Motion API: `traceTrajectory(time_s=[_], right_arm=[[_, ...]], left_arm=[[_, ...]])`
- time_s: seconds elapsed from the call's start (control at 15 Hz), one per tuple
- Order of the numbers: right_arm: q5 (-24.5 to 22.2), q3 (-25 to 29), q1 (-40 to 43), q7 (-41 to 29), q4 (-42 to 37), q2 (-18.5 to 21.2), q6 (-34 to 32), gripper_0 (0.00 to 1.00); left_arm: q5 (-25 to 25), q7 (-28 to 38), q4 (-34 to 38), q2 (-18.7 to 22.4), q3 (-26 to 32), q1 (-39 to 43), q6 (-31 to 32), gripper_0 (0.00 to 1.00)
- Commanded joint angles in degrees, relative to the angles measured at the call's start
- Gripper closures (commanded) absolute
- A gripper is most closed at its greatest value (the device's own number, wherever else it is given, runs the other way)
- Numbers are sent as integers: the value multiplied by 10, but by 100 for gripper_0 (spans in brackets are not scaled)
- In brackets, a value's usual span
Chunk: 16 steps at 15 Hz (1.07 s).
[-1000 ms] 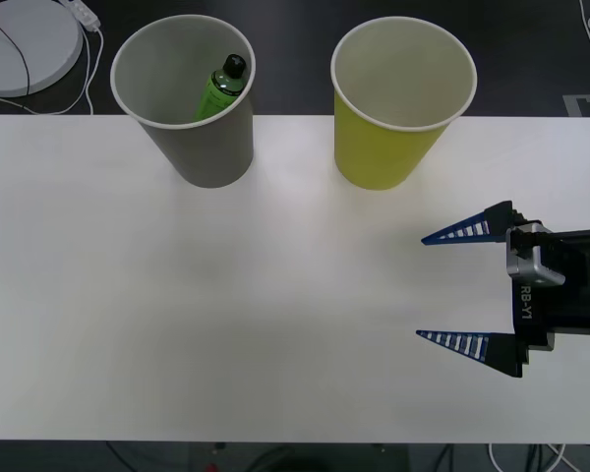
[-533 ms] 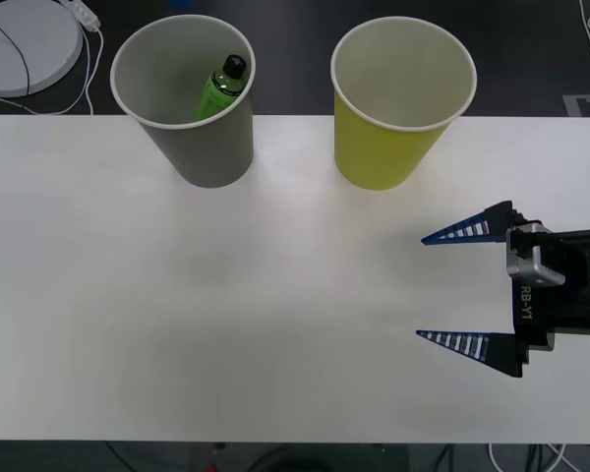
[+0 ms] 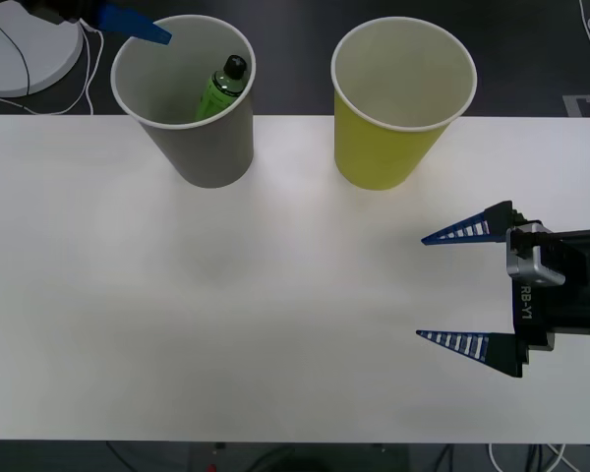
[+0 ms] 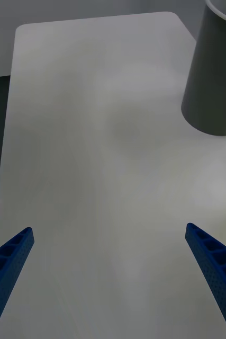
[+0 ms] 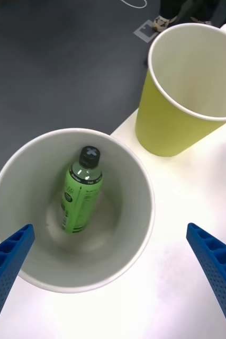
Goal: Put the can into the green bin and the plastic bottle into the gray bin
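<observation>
The gray bin [image 3: 211, 147] stands at the table's back left, and the plastic bottle [image 3: 219, 90] leans inside it, cap up. The green bin [image 3: 383, 147] stands to its right with a pale inside. The can is out of view. My left gripper [image 5: 108, 228] hangs open above the gray bin [image 5: 128, 175], looking down at the bottle [image 5: 80, 198] with the green bin [image 5: 165, 122] beyond. One of its blue fingertips [image 3: 138, 26] reaches over the bin's far left rim. My right gripper [image 3: 421, 288] stands open and holds nothing, well above the table's right side.
A white round disc [image 3: 25, 44] with a cable lies on the dark floor behind the table's left corner. The white table [image 3: 226, 315] stretches bare in front of both bins. From my right gripper [image 4: 108, 229], the gray bin [image 4: 213, 79] stands far across the tabletop.
A blue finger of my left gripper has come into the front view at the gray bin's far left rim. The right gripper, bins and bottle have not moved.
</observation>
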<state>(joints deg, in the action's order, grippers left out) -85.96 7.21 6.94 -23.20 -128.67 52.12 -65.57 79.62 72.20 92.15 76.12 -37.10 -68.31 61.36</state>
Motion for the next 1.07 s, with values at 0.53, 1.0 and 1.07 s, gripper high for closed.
traceTrajectory(time_s=[0.53, 1.0, 1.07], right_arm=[[0, 0, 0, 0, 0, 0, 0, 0], [0, 0, 0, 0, 0, 0, 0, 0], [0, 0, 0, 0, 0, 0, 0, 0]], left_arm=[[-52, -106, 160, 12, 294, 369, -28, 0], [-9, -117, 334, -26, 447, 588, -32, 0], [-5, -122, 350, -33, 456, 608, -32, 0]])
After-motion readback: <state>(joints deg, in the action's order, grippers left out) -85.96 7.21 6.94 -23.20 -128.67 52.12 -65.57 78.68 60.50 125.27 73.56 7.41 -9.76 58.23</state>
